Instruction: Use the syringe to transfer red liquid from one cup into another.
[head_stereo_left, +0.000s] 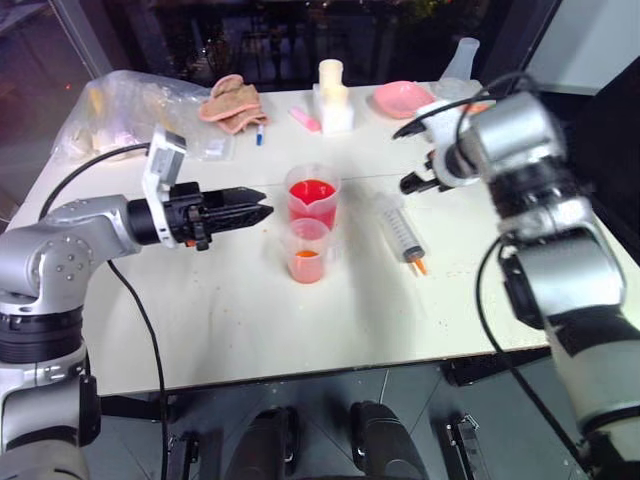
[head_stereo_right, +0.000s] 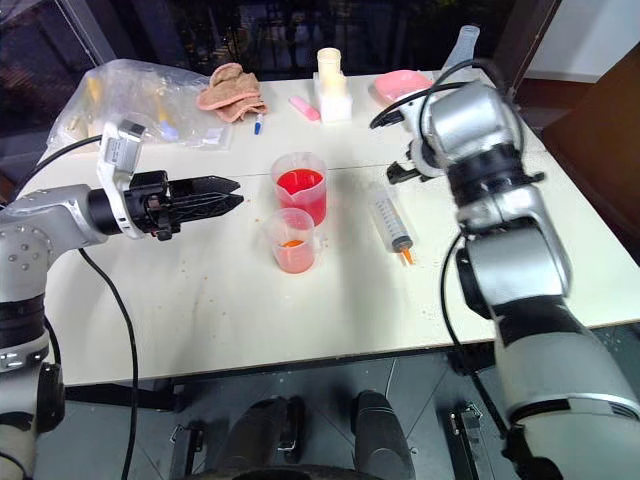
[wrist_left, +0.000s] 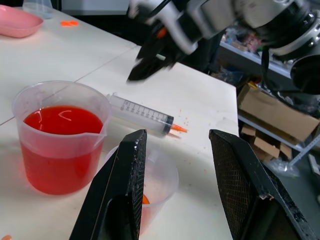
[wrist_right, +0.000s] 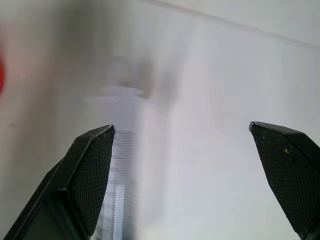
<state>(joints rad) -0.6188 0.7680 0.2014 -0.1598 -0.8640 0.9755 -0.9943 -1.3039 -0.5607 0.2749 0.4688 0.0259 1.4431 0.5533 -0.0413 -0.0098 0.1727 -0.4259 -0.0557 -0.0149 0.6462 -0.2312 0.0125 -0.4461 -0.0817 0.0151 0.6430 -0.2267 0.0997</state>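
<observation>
Left eye view: syringe (head_stereo_left: 401, 231) lay flat on the white table (head_stereo_left: 230, 310), right of centre, orange tip toward the near edge, plunger end toward the far edge, free of both grippers. Spouted beaker (head_stereo_left: 313, 196) stood upright about mid-table, well filled with red liquid (head_stereo_left: 313, 192); small handled cup (head_stereo_left: 307, 250) stood upright just in front of it on the near side, touching or almost, with a shallow orange-red pool at its bottom. Left gripper (head_stereo_left: 262, 208) hung level just left of the beaker, pointing at it, jaws partly apart, nothing between them. Right gripper (head_stereo_left: 412, 183) hovered above the table beyond the syringe's plunger end, empty. Toward the far edge: pink bowl (head_stereo_left: 402, 98), tan cloth (head_stereo_left: 233, 100), white block with a cream bottle (head_stereo_left: 333, 96), crumpled plastic bag (head_stereo_left: 130, 110) at the far left corner. Right eye view: same layout, syringe clear of both cups. Left wrist view: the left gripper's fingers (wrist_left: 117, 200) stood apart, framing the small cup's rim; beaker beside, syringe lying past it, right gripper above the plunger end, jaws spread, holding nothing. Right wrist view: blurred; the two fingers (wrist_right: 87, 185) stood wide apart over bare table, nothing gripped, syringe barrel's scale marks beside one finger.
</observation>
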